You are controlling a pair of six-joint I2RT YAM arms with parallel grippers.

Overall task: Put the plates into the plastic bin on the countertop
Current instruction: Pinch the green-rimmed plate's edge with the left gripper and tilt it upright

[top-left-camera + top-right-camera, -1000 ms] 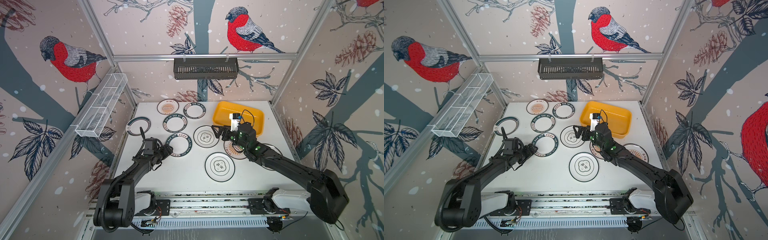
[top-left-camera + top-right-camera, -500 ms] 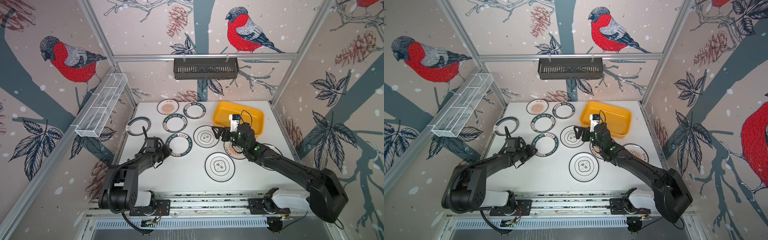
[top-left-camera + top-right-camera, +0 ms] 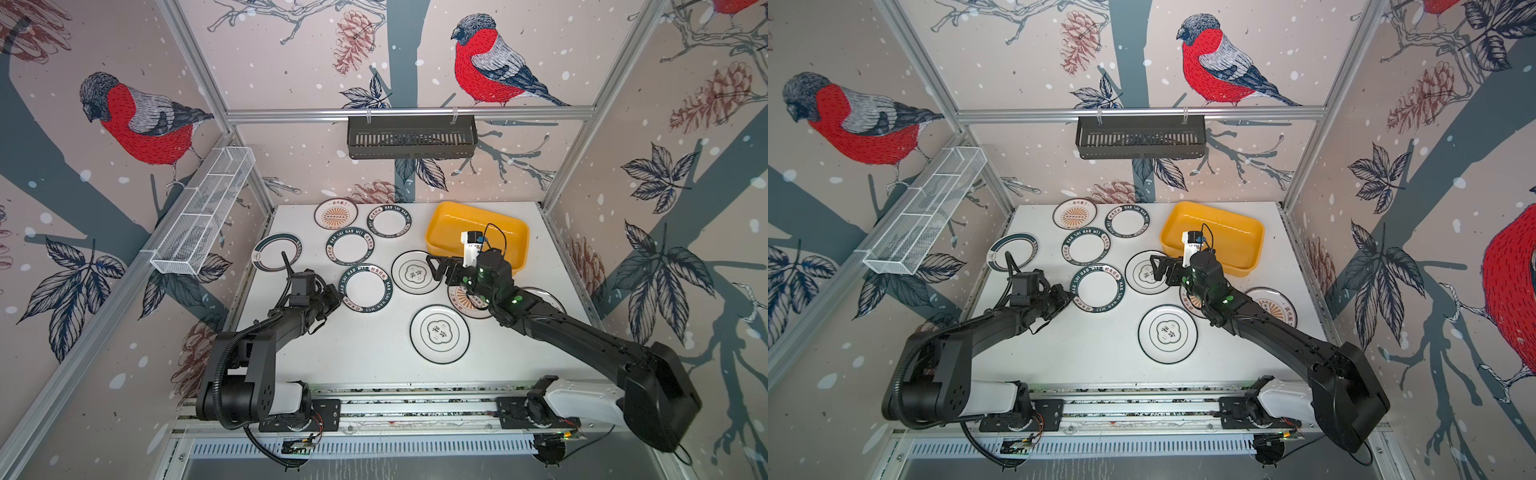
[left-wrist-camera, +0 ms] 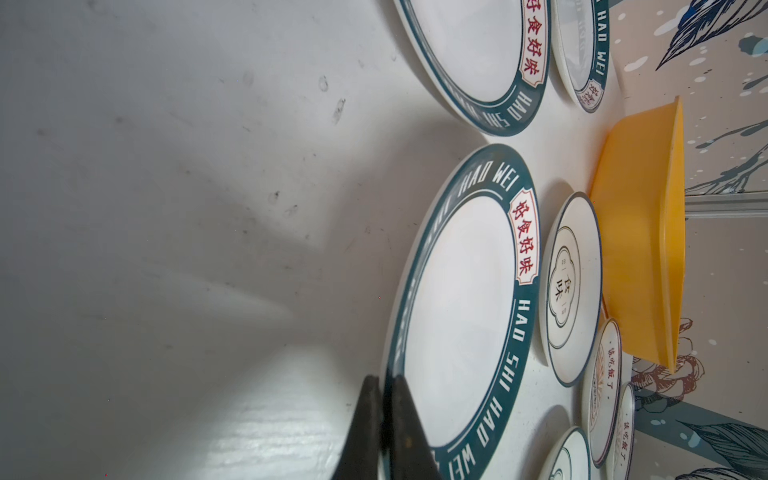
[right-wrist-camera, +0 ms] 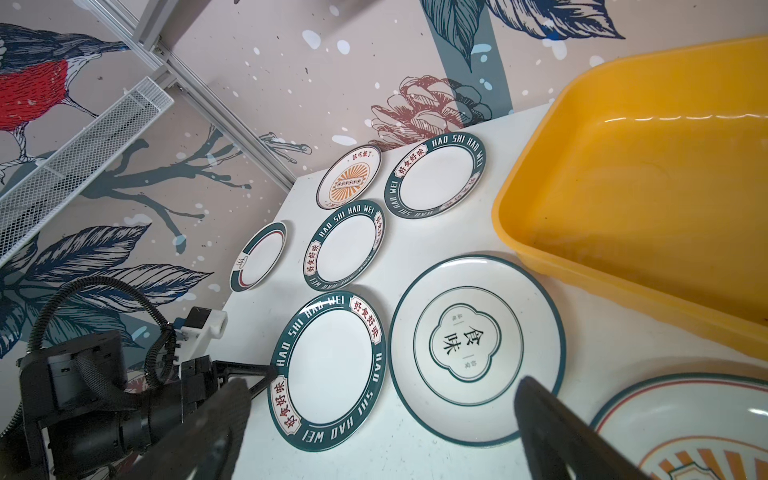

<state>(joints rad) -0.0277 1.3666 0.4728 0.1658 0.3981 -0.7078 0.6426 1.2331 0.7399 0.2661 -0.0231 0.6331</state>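
Clamping the near-left rim of a lettered plate (image 3: 365,287) (image 4: 461,311), the left pincer (image 3: 336,293) (image 4: 384,390) is closed, one finger above the rim and one below; this plate sits toward the left edge of the counter (image 3: 353,353), about midway between the far and near edges; whether it is lifted clear of the surface cannot be told. The right pincer (image 3: 440,270) (image 5: 382,384) hangs fully open and holds nothing; it sits above an emblem plate (image 3: 409,272) (image 5: 473,347), which lies flat just beside the lettered plate. The plastic bin (image 3: 507,237) (image 5: 644,166) stands at the far right corner of the counter, next to the emblem plate. Every plate in view lies on the counter outside the bin; a sunburst plate (image 3: 336,212) occupies the far edge; a second emblem plate (image 3: 439,332) lies nearest the near edge.
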